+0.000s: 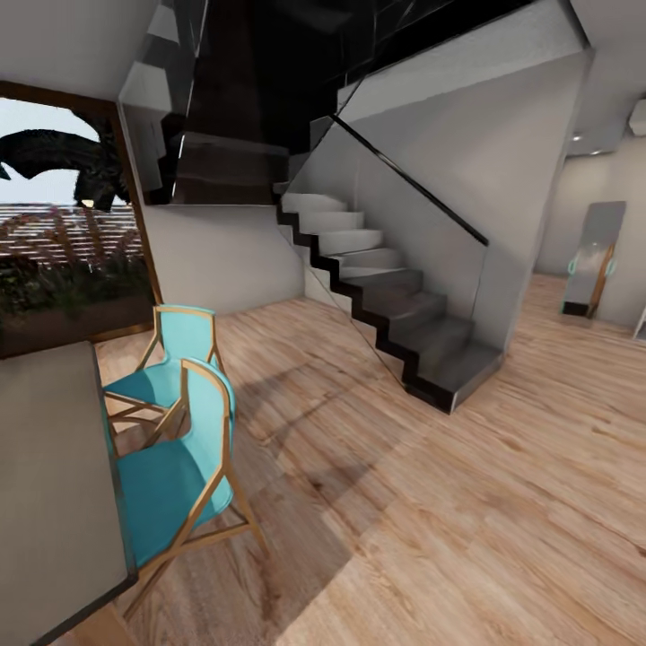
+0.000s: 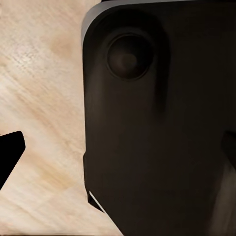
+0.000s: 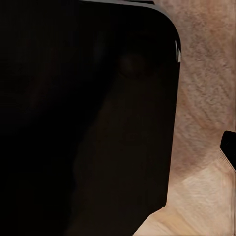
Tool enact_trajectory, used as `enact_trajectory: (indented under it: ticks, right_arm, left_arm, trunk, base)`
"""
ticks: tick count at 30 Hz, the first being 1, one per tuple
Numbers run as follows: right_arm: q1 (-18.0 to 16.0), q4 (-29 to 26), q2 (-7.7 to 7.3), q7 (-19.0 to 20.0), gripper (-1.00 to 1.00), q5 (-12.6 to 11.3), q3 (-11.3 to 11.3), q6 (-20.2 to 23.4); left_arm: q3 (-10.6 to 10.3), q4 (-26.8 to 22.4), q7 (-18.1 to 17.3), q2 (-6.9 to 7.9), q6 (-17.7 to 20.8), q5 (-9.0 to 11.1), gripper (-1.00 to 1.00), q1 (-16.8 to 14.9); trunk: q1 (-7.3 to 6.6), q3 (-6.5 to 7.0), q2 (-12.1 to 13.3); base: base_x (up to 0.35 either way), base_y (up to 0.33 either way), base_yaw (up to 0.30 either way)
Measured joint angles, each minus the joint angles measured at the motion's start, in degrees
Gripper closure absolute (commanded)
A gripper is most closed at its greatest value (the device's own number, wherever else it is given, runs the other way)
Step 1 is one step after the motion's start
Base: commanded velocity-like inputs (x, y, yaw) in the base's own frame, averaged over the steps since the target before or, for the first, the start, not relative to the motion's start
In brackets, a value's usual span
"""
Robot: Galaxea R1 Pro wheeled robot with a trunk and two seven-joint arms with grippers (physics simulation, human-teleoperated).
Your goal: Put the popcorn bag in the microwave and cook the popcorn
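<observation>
The popcorn bag, the microwave, the countertop and the kitchen are out of view; I am in a room with a staircase. In the left wrist view my left gripper (image 2: 120, 152) hangs over the wood floor beside my own dark body, its fingertips (image 2: 11, 153) far apart at the picture's edges, open and empty. The right wrist view is much the same: my right gripper (image 3: 118, 147) is open, one fingertip (image 3: 229, 146) stands at the edge and the other is lost against my dark body.
A dark staircase (image 1: 404, 305) with a glass side rises ahead. Two turquoise chairs (image 1: 170, 484) stand at a grey table (image 1: 49, 484) on my left, under a large window (image 1: 63, 242). A mirror (image 1: 594, 260) leans at the far right. Wood floor (image 1: 449, 502) stretches ahead and right.
</observation>
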Motion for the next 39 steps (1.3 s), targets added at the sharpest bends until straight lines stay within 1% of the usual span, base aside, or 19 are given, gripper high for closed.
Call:
enact_trajectory:
  ticks: [5,26,31,39]
  right_arm:
    - [0.0,0.0,0.0,0.02,-1.0,0.26,0.0,0.0]
    - [0.0,0.0,-0.09,-0.03,-1.0,-0.14,-0.39,-0.1]
    - [0.0,0.0,-0.04,-0.96,-1.0,-0.24,-0.53,-0.1]
    - [0.0,0.0,-0.03,-1.2,-1.0,-0.25,-0.55,-0.1]
  left_arm:
    - [0.0,0.0,0.04,0.03,0.0,-0.01,-1.0,-0.02]
    - [0.0,0.0,0.03,0.04,0.0,0.04,-1.0,0.0]
    - [0.0,0.0,0.01,0.02,0.0,0.04,-1.0,0.0]
    - [0.0,0.0,0.02,0.03,0.0,0.04,-1.0,0.0]
  trunk:
    - [0.0,0.0,0.0]
    - [0.0,0.0,0.0]
    - [0.0,0.0,0.0]
    - [0.0,0.0,0.0]
  base:
    - [0.0,0.0,0.3]
    - [0.0,0.0,0.3]
    - [0.0,0.0,0.3]
    - [0.0,0.0,0.3]
